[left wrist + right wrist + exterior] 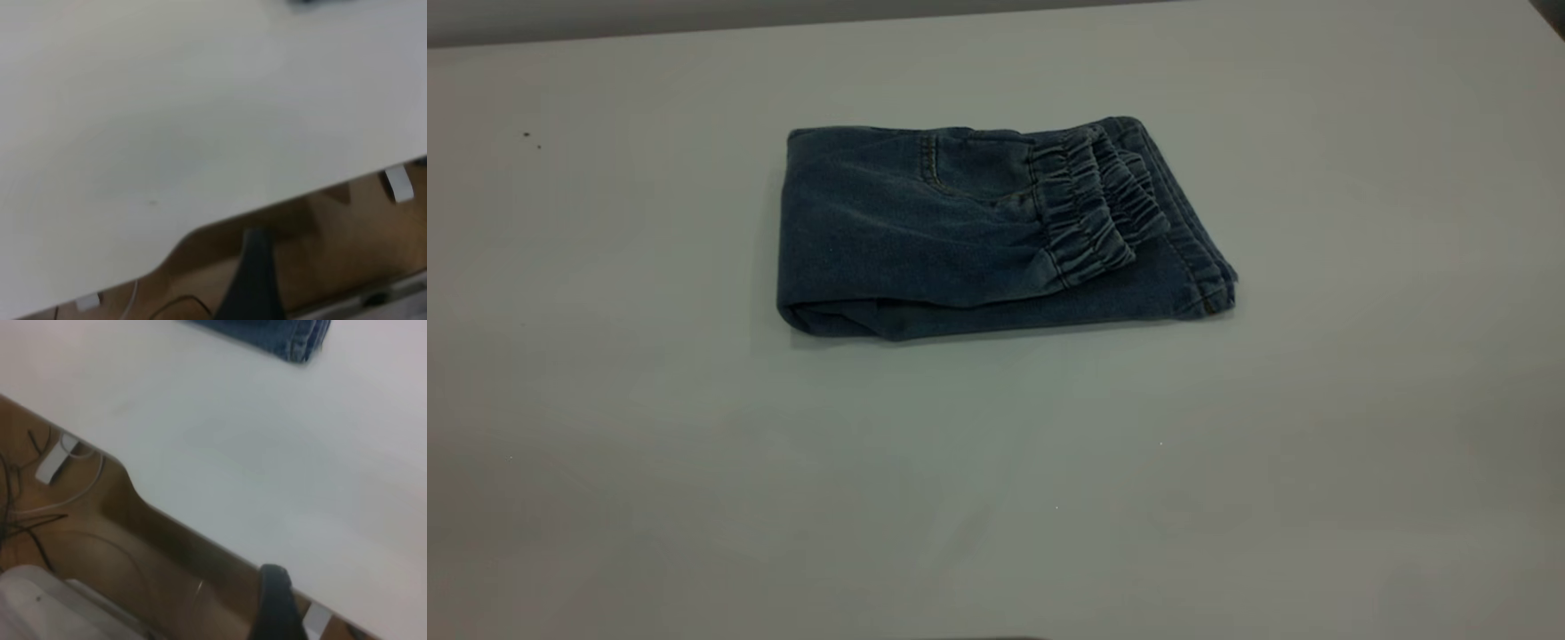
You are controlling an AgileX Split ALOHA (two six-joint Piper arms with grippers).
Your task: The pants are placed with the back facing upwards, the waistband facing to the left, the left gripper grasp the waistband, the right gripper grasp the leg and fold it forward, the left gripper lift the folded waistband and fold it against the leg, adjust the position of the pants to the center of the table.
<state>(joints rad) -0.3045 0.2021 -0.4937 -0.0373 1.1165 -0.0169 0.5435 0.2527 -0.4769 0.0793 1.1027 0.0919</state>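
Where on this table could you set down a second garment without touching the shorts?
The table is bare between the folded pants and its near edge, and on both sides of them. The far strip behind them is narrower. Nothing is crowded; neither arm is over the table.

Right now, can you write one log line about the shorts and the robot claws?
pants: folded, waistband on top | table: pants near middle | left gripper: off table edge | right gripper: off table edge
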